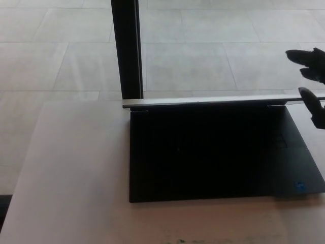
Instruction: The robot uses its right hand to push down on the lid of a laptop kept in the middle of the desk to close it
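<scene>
In front of me the pale counter (71, 173) carries one thing: an open black laptop (213, 157), its base flat on the surface, toward my right side.

Right hand (311, 81): matte black, thick rounded fingers (311, 103)

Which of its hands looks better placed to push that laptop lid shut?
The right hand: it is open beside the lid's top edge at the laptop's right end. The left hand is not in view.
</scene>
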Tool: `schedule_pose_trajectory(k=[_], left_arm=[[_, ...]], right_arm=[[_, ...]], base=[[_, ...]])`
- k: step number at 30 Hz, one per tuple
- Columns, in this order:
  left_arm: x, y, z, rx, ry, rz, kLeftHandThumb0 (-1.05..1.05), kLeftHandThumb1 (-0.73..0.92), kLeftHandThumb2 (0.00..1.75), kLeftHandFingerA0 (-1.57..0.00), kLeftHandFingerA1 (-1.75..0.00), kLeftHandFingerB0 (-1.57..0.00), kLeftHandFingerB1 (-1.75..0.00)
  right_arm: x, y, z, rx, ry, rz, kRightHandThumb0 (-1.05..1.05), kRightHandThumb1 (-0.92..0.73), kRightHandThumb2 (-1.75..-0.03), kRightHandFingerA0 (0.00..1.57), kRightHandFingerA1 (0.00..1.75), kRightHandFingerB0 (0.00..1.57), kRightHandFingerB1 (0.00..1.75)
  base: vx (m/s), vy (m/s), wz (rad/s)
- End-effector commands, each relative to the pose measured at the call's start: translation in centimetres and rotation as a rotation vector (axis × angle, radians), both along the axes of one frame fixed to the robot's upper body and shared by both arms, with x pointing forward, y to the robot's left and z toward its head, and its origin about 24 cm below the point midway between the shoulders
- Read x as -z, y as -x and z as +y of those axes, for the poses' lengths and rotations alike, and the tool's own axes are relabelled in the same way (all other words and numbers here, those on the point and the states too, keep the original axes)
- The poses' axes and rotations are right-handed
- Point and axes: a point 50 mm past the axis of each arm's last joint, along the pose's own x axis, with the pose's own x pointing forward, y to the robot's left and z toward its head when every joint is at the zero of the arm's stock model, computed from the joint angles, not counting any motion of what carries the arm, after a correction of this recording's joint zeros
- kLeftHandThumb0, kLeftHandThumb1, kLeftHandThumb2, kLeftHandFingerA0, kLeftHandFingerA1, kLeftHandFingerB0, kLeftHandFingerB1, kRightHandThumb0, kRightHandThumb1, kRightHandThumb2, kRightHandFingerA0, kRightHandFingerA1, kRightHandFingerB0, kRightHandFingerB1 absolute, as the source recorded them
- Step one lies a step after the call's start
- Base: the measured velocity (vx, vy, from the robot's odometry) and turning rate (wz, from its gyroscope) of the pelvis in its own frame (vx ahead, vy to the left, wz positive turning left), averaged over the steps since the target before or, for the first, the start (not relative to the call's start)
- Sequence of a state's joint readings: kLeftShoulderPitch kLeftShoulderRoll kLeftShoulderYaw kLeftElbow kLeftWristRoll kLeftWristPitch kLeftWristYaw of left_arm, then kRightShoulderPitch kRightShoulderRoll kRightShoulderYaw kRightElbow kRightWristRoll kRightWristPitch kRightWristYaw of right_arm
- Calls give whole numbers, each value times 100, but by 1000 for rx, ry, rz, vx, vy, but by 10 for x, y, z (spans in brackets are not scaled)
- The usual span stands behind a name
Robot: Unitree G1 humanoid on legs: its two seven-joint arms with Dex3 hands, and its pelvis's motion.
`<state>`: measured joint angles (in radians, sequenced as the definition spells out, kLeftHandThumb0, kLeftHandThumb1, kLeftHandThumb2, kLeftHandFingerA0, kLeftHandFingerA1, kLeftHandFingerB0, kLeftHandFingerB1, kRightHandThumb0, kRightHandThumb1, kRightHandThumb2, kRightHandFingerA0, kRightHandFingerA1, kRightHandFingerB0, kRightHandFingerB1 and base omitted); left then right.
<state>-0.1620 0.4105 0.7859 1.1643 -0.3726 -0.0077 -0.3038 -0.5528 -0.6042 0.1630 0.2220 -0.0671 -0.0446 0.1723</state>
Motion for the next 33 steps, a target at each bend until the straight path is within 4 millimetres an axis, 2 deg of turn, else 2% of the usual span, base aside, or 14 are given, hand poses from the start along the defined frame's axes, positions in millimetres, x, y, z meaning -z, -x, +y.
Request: schedule_pose_trajectory(k=[1,10,16,17,18,19,20,21,22,23,24,25,32,33], left_arm=[[-6,3,8,-20,7,-36,-105,59,113,-18,-50,-10,-43],[-6,3,8,-7,2,-31,-105,61,114,-18,-51,-11,-42],[-6,3,8,-13,12,-36,-105,59,113,-18,-51,-11,-44],[-6,3,8,-17,10,-37,-105,82,71,-22,-45,-17,-37],[-6,3,8,-18,9,-37,-105,82,71,-22,-45,-17,-37],[-7,2,8,-16,11,-38,-105,59,113,-18,-51,-11,-44],[-7,0,7,-14,13,-39,-105,59,113,-18,-51,-11,-44],[-7,0,7,-11,13,-37,-105,59,113,-17,-50,-10,-43],[-7,0,7,-9,8,-34,-105,57,112,-19,-51,-12,-44],[-7,-1,7,-8,6,-35,-105,81,71,-23,-45,-18,-37],[-8,-1,8,-8,1,-32,-105,58,113,-19,-51,-11,-43],[-8,-1,8,-7,-1,-33,-105,58,113,-19,-51,-11,-44],[-8,-1,8,-12,4,-35,-105,58,113,-19,-51,-12,-44],[-8,0,8,-15,6,-36,-105,80,71,-24,-44,-18,-37]], right_arm=[[1,-3,17,-111,474,-16,-90,-92,-69,21,50,22,31],[8,-10,27,-139,715,-5,-91,-92,-69,20,52,26,34],[28,-12,21,-143,797,28,-91,-91,-72,24,55,25,35],[40,-8,21,-161,816,55,-90,-92,-69,26,55,28,34],[41,-7,21,-163,819,58,-90,-92,-69,26,55,28,34],[44,-6,20,-165,826,63,-96,-78,-82,28,57,27,38],[48,-4,19,-167,836,71,-96,-78,-82,28,57,27,38],[55,-2,19,-186,860,97,-91,-92,-70,26,54,26,35],[64,2,18,-211,872,129,-91,-92,-71,26,57,25,37],[69,4,18,-222,874,138,-96,-77,-85,30,61,25,43],[80,10,16,-240,885,170,-95,-76,-89,28,61,23,42],[85,12,14,-241,889,189,-90,-92,-72,27,56,25,35],[111,24,-3,-177,805,287,-89,-92,-71,25,53,23,34],[114,26,-5,-167,784,303,-87,-91,-70,27,52,25,33]], base=[[0,0,0],[0,0,0],[0,0,0],[0,0,0],[0,0,0],[0,0,0],[0,0,0],[0,0,0],[0,0,0],[0,0,0],[0,0,0],[0,0,0],[0,0,0],[0,0,0]])
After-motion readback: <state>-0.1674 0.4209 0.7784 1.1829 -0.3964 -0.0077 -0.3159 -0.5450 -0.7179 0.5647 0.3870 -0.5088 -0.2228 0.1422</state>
